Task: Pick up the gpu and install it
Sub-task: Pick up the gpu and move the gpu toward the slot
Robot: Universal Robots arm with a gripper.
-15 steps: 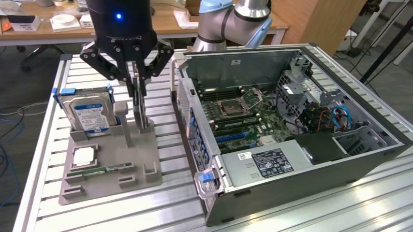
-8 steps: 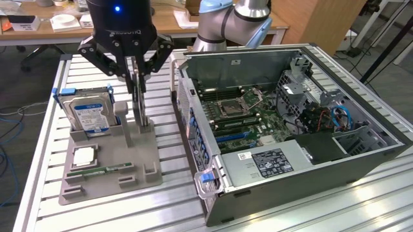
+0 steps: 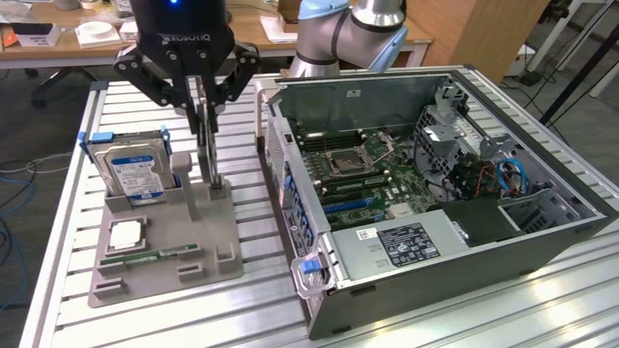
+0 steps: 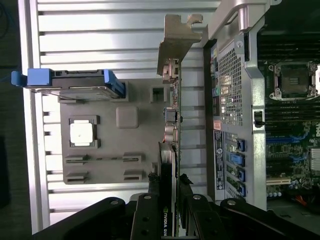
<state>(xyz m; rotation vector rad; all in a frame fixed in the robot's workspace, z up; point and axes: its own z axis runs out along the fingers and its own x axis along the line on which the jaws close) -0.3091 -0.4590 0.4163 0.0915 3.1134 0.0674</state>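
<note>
Stood on edge at the side of the holder nearest the computer case, apparently to offer its flat faces, the gpu is being released by the gripper.

1. A grey holder tray lies on a slatted metal table.
2. A silver hard drive with a blue-white label stands upright at one end of the tray.
3. A square processor chip sits in a tray recess, with a narrow green memory stick just beside it.
4. An open computer case lies to the exterior view's right of the tray, its motherboard facing up.
</note>
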